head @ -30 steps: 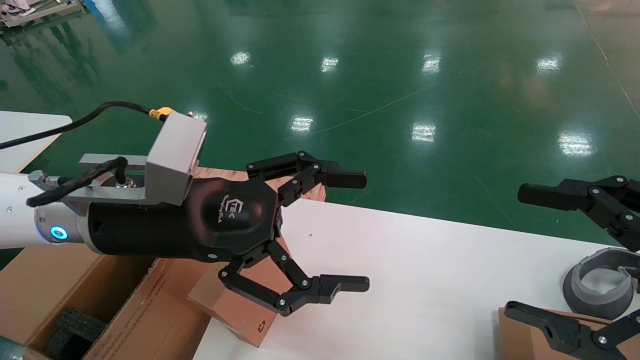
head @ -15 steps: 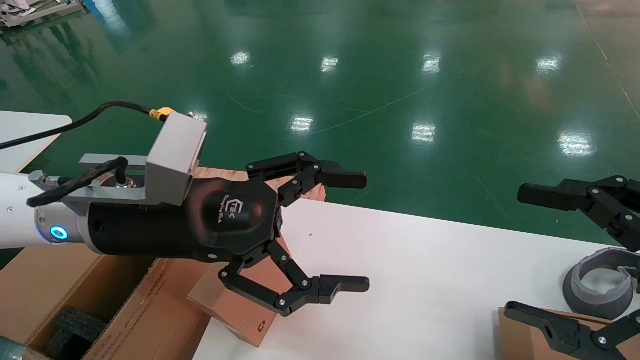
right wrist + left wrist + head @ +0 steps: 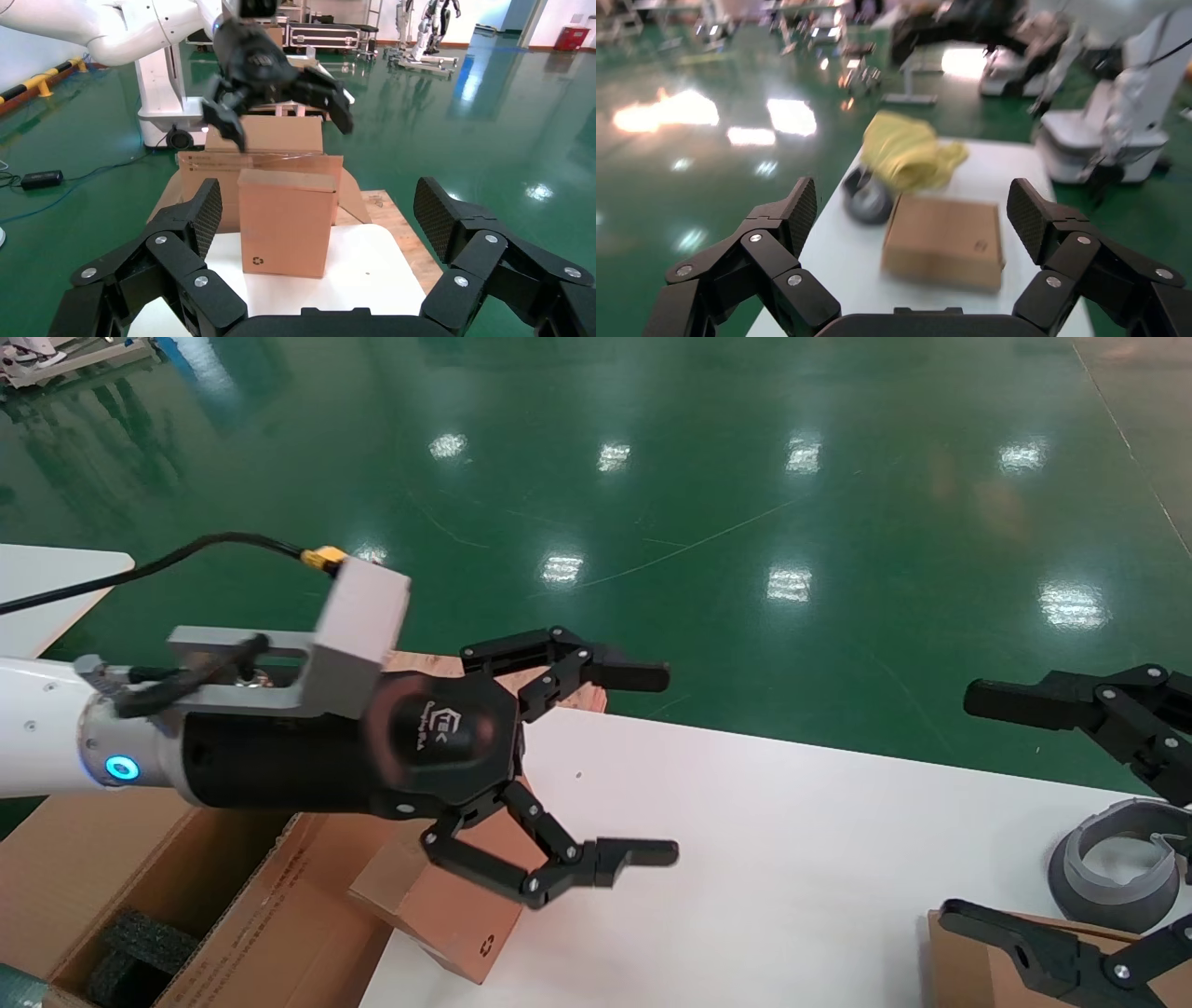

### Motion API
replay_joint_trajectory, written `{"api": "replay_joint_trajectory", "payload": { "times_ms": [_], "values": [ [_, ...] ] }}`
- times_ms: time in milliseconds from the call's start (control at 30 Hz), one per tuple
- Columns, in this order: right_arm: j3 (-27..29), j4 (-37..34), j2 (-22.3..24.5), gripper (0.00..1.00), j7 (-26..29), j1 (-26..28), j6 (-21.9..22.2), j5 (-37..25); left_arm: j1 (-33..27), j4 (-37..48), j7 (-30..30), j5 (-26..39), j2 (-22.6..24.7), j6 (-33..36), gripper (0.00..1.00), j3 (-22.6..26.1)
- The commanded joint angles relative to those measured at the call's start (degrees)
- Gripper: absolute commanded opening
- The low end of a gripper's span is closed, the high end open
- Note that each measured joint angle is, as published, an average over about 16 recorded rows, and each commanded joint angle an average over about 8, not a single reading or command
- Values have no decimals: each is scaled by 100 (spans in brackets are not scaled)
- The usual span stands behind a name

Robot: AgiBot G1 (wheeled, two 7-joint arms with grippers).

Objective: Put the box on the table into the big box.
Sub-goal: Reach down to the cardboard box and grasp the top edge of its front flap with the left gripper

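The box (image 3: 447, 915), small brown cardboard with a black recycling symbol, stands on edge at the left end of the white table (image 3: 792, 822), against the big box (image 3: 233, 915). The right wrist view shows it upright (image 3: 284, 221) before the carton's flap (image 3: 260, 161). My left gripper (image 3: 670, 764) hovers open and empty just above and past the box; it also shows in the right wrist view (image 3: 281, 91). My right gripper (image 3: 957, 803) is open and empty at the table's right end, facing the box from a distance.
Black foam (image 3: 140, 943) lies inside the big box. A second brown box (image 3: 968, 961), a grey roll (image 3: 1108, 877) and a yellow cloth (image 3: 909, 151) lie at the table's right end. A plywood board (image 3: 587, 696) lies beyond the table's left corner.
My left gripper has shifted slightly and turned at the wrist, and its fingers are still fully open. The box and my right gripper have not moved.
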Motion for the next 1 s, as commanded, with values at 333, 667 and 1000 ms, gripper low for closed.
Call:
{"api": "replay_joint_trajectory", "payload": {
  "times_ms": [333,667,1000],
  "values": [
    [0,0,0,100,0,0,0,0,-648,-107,-530,1077,-190,-361,100,542],
    [0,0,0,100,0,0,0,0,-1494,-366,-1568,2079,-230,-359,100,1153],
    [0,0,0,100,0,0,0,0,-2588,-740,-3288,3290,-36,-36,100,2198]
  ]
}}
